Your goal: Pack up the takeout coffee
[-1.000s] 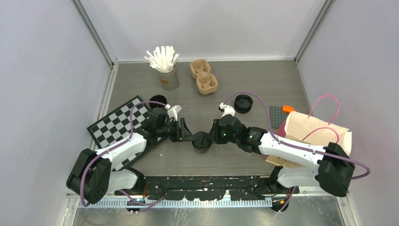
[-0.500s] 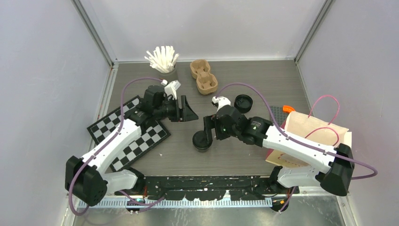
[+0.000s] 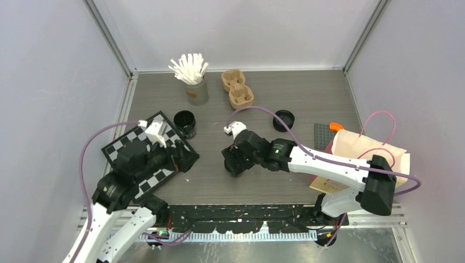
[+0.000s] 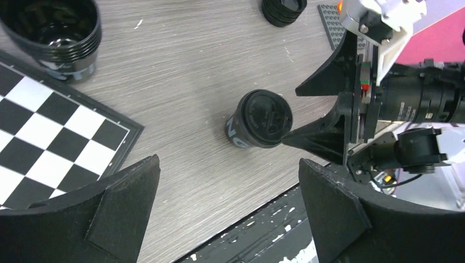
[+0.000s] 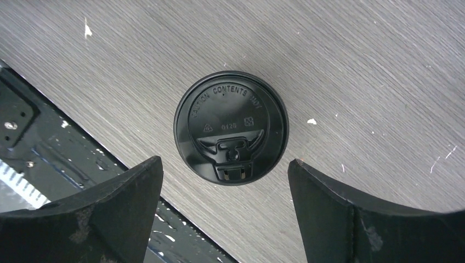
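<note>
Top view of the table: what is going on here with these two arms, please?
The robot is packing takeout coffee. A black cup with its lid on stands on the table near the front edge. The right end effector hovers directly above it, open, one finger on each side, not gripping. The left end effector, also open, holds nothing and is off to the left by the checkerboard. The brown cup carrier at the back holds no cup.
</note>
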You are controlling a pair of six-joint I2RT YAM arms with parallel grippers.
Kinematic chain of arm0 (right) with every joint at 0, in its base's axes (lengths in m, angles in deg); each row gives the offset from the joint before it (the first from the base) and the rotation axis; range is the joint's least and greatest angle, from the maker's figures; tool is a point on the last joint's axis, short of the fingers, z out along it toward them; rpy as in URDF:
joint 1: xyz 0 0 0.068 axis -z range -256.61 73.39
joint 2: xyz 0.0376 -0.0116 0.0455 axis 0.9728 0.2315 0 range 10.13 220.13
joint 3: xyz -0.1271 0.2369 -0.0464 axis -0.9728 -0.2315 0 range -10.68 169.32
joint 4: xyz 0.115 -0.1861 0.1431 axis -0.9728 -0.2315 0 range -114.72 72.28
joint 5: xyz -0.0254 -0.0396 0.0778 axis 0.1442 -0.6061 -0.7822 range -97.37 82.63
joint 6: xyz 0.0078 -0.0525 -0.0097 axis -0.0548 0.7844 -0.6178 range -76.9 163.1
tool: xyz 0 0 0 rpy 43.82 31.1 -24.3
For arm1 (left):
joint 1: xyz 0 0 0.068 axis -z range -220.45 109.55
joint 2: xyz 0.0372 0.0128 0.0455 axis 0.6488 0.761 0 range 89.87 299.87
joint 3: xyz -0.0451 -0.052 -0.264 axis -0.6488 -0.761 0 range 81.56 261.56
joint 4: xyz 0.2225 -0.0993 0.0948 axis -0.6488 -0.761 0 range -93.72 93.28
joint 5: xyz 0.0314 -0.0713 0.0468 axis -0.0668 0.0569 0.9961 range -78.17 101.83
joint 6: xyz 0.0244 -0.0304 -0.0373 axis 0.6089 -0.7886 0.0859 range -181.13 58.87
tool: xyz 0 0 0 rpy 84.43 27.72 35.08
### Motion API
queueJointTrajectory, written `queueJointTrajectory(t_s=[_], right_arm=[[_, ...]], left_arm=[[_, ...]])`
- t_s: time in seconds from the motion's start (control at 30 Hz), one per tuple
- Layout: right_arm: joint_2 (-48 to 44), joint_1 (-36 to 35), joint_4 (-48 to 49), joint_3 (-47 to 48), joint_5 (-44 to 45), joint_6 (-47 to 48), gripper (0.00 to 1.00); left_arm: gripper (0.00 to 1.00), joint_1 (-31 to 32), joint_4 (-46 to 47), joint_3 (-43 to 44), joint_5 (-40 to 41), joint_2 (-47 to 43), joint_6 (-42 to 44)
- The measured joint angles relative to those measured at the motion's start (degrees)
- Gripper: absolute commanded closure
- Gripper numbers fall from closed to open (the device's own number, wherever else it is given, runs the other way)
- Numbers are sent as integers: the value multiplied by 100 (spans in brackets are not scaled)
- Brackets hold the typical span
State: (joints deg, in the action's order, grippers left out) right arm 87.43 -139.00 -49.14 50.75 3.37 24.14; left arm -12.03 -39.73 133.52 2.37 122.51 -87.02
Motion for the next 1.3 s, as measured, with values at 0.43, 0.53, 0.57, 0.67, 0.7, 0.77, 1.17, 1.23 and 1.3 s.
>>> queueJointTrajectory(t_s=[0.43,0.53,0.57,0.67,0.7,0.77,1.17,1.23,1.3], right_arm=[[824,-116,7,437,304,542,8],[890,-116,7,437,367,568,8],[907,-116,7,437,380,577,8],[970,-116,9,437,400,592,7],[988,-116,11,439,400,599,7],[1014,-116,15,455,404,601,8],[1126,-116,120,492,463,553,16],[1126,-116,120,492,466,538,12],[1126,-116,116,492,470,531,10]], left_arm=[[0,0,-356,-688,643,-1652,151],[0,0,-358,-688,688,-1650,155],[0,0,-361,-688,695,-1650,155],[0,0,-358,-688,706,-1648,157],[0,0,-361,-688,708,-1648,162],[0,0,-358,-688,708,-1648,181],[0,0,-358,-688,713,-1650,197],[0,0,-361,-688,715,-1650,199],[0,0,-361,-688,730,-1650,197]])
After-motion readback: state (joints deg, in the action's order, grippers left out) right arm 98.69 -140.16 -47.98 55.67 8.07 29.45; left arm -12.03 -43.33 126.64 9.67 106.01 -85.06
